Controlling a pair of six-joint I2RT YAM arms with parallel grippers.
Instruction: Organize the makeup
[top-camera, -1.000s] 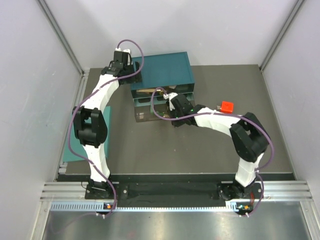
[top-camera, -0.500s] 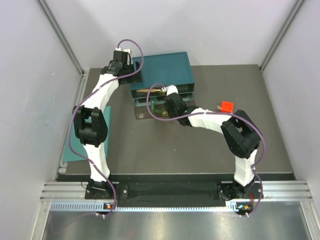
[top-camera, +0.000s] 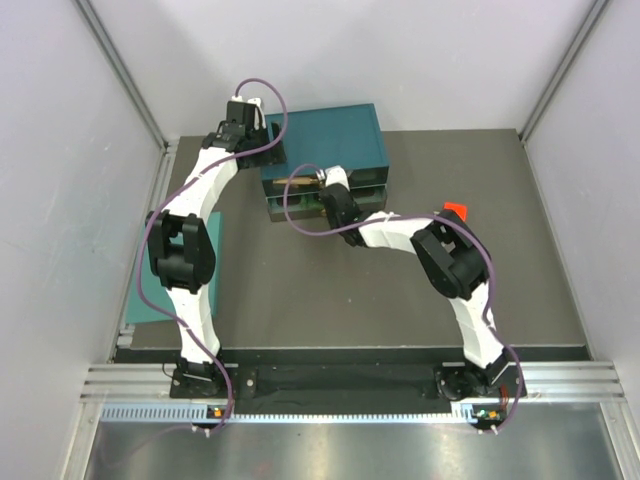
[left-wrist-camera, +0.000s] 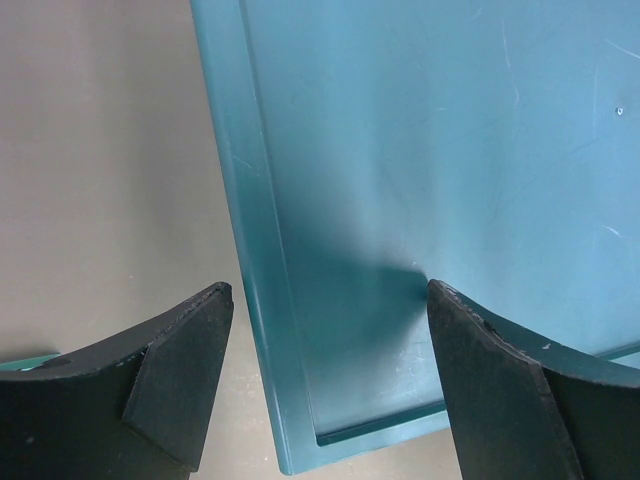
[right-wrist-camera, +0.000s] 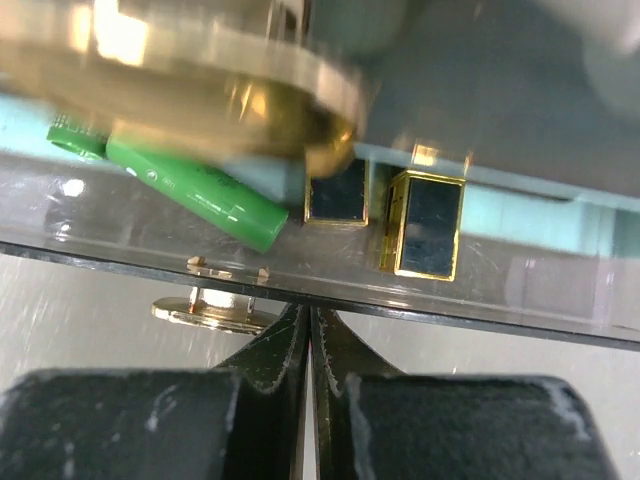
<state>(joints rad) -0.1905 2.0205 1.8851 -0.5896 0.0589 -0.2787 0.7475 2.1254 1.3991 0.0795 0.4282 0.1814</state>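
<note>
I judge we're nearly done: green sticks (right-wrist-camera: 200, 190) and gold-edged cases (right-wrist-camera: 425, 225) lie in the drawer (right-wrist-camera: 520, 300). My right claw (right-wrist-camera: 308, 320) is clenched empty, left claw (left-wrist-camera: 330, 290) released.

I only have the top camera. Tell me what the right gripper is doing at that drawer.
Observer: The right gripper is shut and holds nothing. Its fingertips sit right at the clear drawer front, beside the gold knob, not on it.
Operator: Report what's in the drawer.
Observer: Inside lie green sticks and two black-and-gold cases.
Operator: Now give me the left gripper.
Observer: The left gripper is open, above the teal organizer's top near one edge, with nothing between its fingers.
</note>
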